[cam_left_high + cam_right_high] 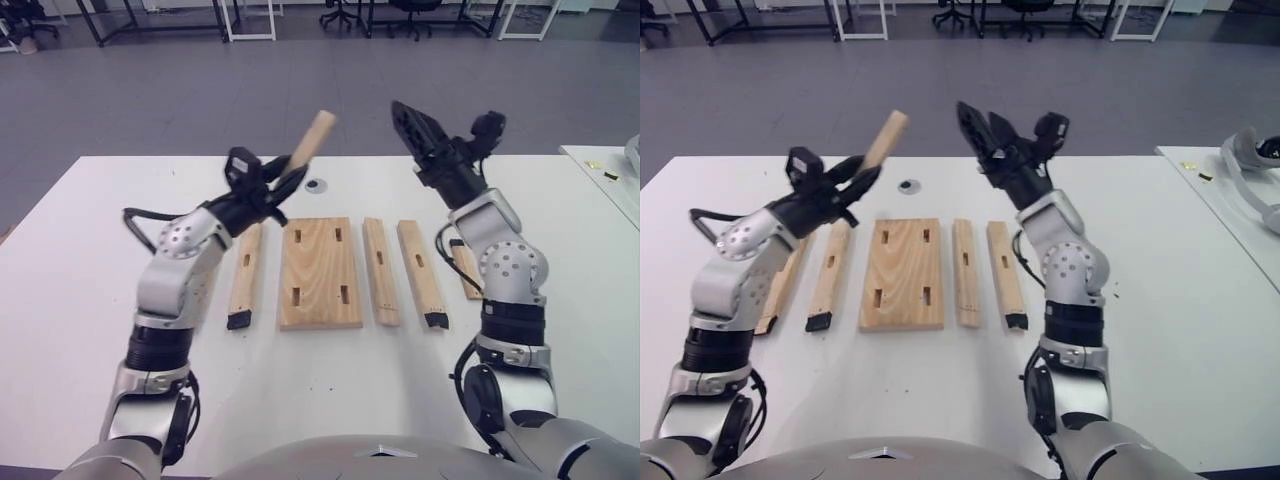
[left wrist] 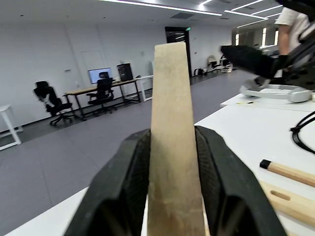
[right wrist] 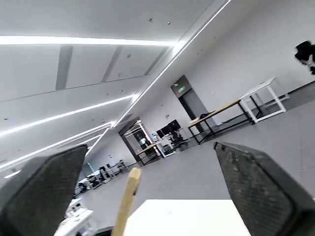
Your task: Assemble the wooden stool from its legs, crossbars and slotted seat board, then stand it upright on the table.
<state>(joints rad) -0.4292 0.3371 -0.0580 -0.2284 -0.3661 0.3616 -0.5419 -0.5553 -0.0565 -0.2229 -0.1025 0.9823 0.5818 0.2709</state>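
Left pincer (image 1: 287,176) clamps raised wooden bar (image 1: 315,135).

Wooden piece (image 2: 173,98) in left hand (image 2: 172,142)

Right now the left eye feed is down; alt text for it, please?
The left gripper, raised above the white table, is shut on a wooden piece angled up toward the open right gripper. Below them the slotted seat board lies flat with loose wooden bars on both sides.
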